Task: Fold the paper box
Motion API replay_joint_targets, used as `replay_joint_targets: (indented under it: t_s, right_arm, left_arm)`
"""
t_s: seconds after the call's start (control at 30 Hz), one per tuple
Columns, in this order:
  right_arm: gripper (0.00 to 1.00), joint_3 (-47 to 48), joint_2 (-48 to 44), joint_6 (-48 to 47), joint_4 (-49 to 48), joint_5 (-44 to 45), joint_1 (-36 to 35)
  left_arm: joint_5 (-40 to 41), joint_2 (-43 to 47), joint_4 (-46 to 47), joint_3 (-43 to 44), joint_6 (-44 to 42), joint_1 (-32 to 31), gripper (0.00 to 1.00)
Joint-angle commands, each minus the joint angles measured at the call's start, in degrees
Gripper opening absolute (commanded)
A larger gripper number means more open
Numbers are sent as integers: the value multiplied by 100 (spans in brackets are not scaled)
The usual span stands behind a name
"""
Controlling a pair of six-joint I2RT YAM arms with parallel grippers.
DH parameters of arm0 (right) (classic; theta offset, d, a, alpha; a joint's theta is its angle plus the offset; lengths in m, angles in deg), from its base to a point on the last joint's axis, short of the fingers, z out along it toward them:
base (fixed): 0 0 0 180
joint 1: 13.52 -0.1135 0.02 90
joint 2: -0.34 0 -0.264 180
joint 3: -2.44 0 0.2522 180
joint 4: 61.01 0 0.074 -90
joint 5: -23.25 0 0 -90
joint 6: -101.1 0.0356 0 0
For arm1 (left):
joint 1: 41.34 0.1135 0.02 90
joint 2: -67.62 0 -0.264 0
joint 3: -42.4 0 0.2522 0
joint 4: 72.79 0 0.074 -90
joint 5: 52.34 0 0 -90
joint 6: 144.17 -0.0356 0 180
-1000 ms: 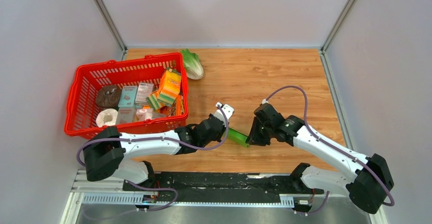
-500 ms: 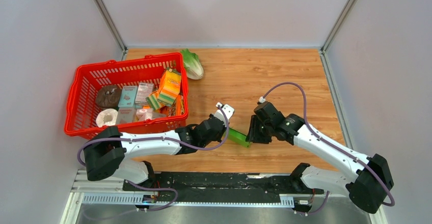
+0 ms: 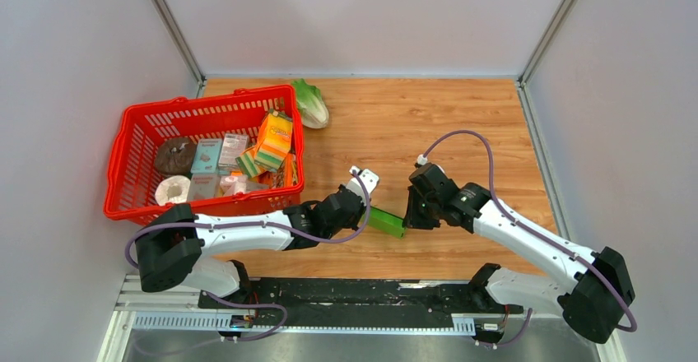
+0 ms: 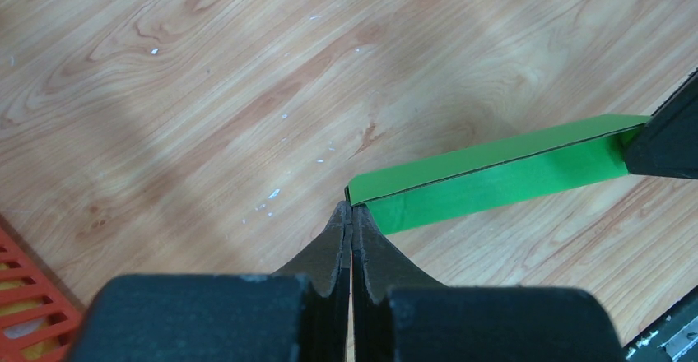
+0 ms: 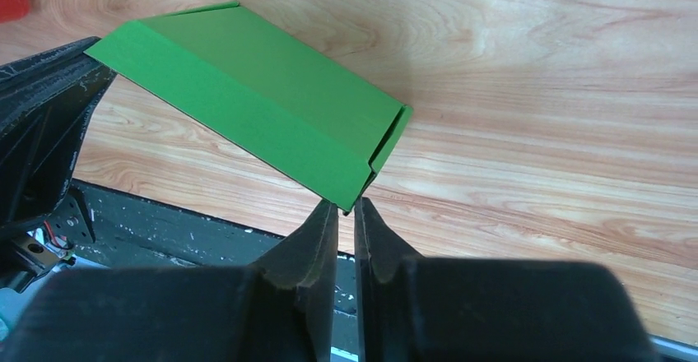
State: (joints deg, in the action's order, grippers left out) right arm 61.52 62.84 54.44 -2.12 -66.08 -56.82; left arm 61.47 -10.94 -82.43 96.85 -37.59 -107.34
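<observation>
Left gripper [image 4: 352, 207], right gripper [image 5: 346, 206]: tight on paper box [image 5: 247, 99] (packets [image 3: 207, 155] in red basket [image 3: 121, 152]).

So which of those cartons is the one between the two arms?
The plain bright green paper box, pinched at its ends by the left gripper and right gripper. The other cartons, like the orange printed one, sit in the red basket.

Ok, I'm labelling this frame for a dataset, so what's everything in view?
table: one, wood brown, under everything
paper box: one, green, lifted at the centre front
basket: one, red, left side
orange carton: one, orange, in the basket
other packages: several, mixed colours, in the basket
lettuce: one, pale green, by the basket's far right corner
left gripper: one, black, shut on a box corner
right gripper: one, black, pinching the opposite end
</observation>
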Motion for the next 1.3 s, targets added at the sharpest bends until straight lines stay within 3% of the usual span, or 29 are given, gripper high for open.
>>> replay_joint_targets:
  t_s: [0.0,0.2,0.33,0.43,0.5,0.53,0.63,0.77,1.03,1.27]
  right_arm:
    - [14,153,60,-202,163,259,7]
    - [11,188,43,-246,287,320,-11]
    - [39,179,-36,-211,85,13,-2]
    - [50,100,-439,183,5,-234,50]
    - [56,-110,-772,762,-3,-277,199]
    - [64,-216,-888,1034,-99,-356,252]
    - [78,-822,-1230,2194,-895,-1093,420]
    - [96,-1262,-1503,3452,-1418,-1367,516]
    - [100,-2193,-1899,5587,-2814,-1386,508]
    - [99,-2440,-1812,6082,-3106,-665,508]
  left_arm:
    - [-52,-80,-34,133,-14,-45,0]
    - [-78,-98,-25,133,-6,-45,0]
    - [-70,-141,-25,159,3,-36,0]
    - [-52,-150,-34,133,38,-36,0]
    - [9,-124,-52,124,56,-36,0]
    - [35,-115,-69,115,73,-36,0]
    - [141,-98,-122,132,117,-36,0]
    - [272,-124,-262,229,214,-80,0]
    - [747,-115,-516,273,460,-203,0]
    - [1002,-265,-904,537,715,-326,0]
